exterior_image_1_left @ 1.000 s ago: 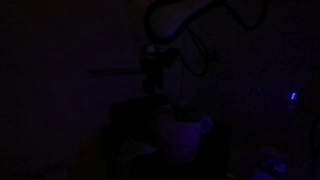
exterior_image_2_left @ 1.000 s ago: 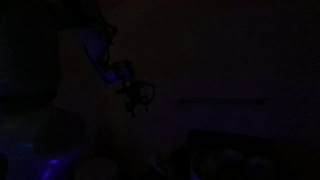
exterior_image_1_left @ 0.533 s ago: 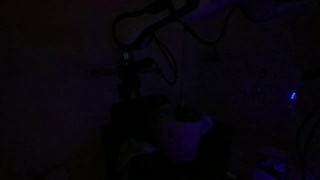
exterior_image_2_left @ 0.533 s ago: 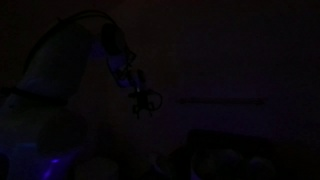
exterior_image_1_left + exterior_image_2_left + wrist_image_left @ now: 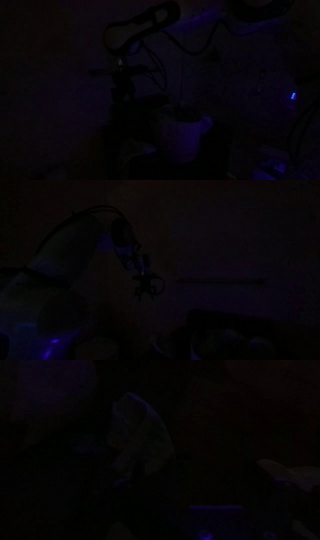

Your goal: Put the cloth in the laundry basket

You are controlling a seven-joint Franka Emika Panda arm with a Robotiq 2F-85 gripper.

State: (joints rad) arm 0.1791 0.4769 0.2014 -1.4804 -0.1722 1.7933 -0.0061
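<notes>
The laundry basket (image 5: 186, 131) shows as a pale, bucket-shaped form with a wider rim. It stands low and a little right of centre in an exterior view, dimly lit against an almost black room. The cloth cannot be picked out with any certainty in the gloom. In the wrist view a faint pale, rumpled shape (image 5: 140, 442) sits left of centre, but whether it is fabric cannot be told. The gripper (image 5: 124, 86) hangs to the left of the basket and higher than its rim, apart from it. Its fingers are spread, not pressed together or pinching something. In an exterior view the gripper (image 5: 147, 284) appears as a dark cluster at the end of the arm (image 5: 75, 242), which arches over from the left as a pale curve. Seen from the other side, the arm (image 5: 148, 20) runs across the top toward the upper right. A small blue light (image 5: 293, 97) glows at the far right edge.
</notes>
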